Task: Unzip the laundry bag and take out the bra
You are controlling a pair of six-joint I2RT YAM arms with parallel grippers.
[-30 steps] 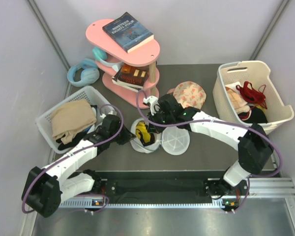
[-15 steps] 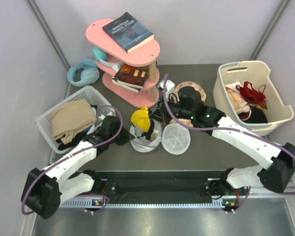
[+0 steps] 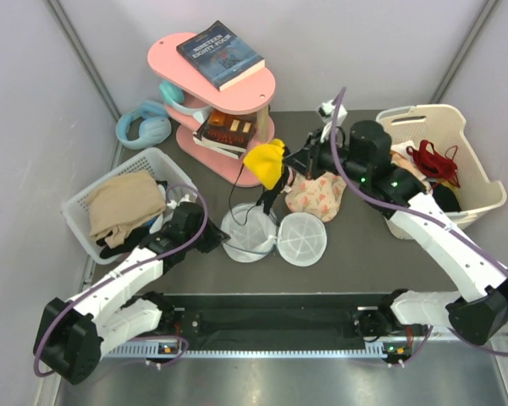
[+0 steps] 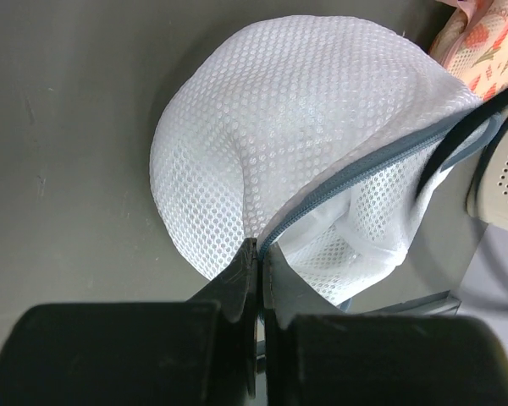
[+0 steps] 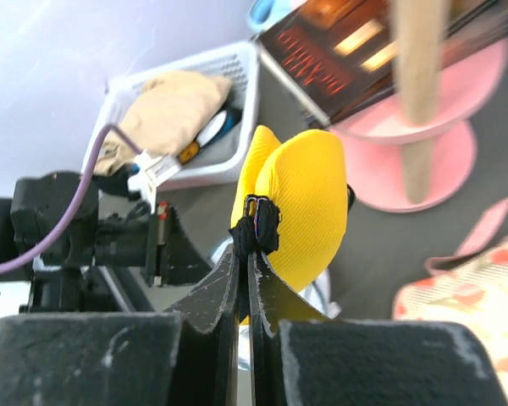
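Observation:
The white mesh laundry bag lies open on the dark table, its round lid flipped out to the right. My left gripper is shut on the bag's zip rim at its left edge. My right gripper is shut on the black strap of the yellow bra and holds it in the air above and behind the bag. The bra's padded cups hang in front of my right fingers. Thin black straps trail down to the bag.
A peach floral fabric piece lies under my right arm. A pink shelf stand with books stands at the back. A white basket with beige cloth is at the left. A cream basket with a red garment is at the right.
My right gripper has lifted the yellow bra out of the bag and carried it up and to the right. My left gripper has stayed on the bag's rim.

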